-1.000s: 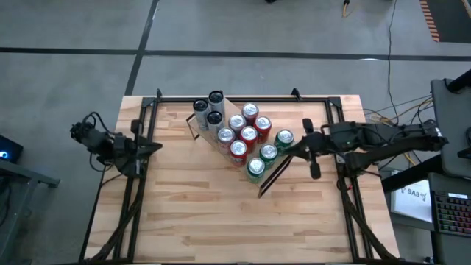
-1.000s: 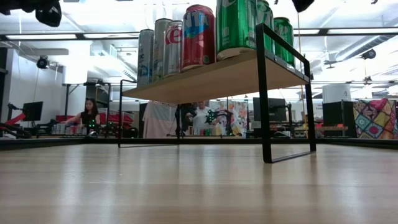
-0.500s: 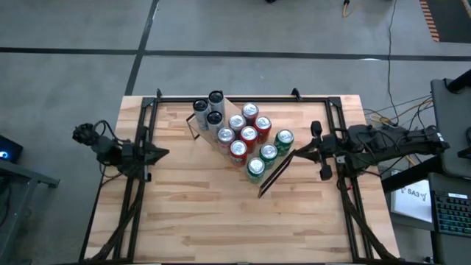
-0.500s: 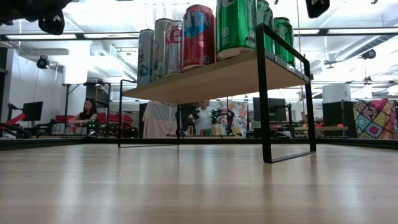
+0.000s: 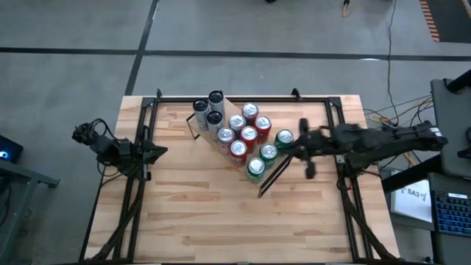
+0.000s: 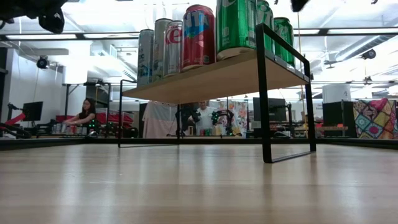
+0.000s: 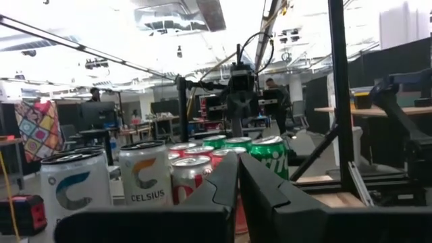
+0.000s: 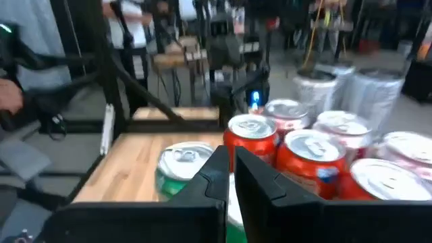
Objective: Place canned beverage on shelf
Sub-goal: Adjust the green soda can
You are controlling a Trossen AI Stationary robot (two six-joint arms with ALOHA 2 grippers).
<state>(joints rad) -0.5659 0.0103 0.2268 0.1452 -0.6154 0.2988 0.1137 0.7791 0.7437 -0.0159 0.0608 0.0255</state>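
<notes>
Cans (image 5: 249, 135) stand packed on the shelf (image 5: 274, 172), which sits diagonally in the upper centre of the high view, raised above the table (image 5: 221, 221) on black end frames. Twelve tops are countable: three green at the lower right end, four red, two paler ones beside them, and three taller grey cans at the upper left end. None has moved against the earlier pictures; the shelf is likewise unchanged.

In the low view the nearest green can (image 6: 236, 27) stands at the shelf's near corner, with a red can (image 6: 198, 37) and paler cans behind it.

Right gripper (image 5: 282, 150) is at centre right of the high view, just beside the green cans at the shelf's lower right end. Its fingers are pressed together and hold nothing. Half a second ago it was farther right, near the table's right rail; it has advanced toward the cans. Its wrist view shows the closed fingers (image 8: 233, 169) pointing at a green can (image 8: 181, 169) and red cans beyond.

Left gripper (image 5: 163, 152) hangs at the left rail, centre left, fingers together, empty, well apart from the shelf. Its position is almost unchanged from half a second ago.

A person sits in the room beyond, far left of the low view.
</notes>
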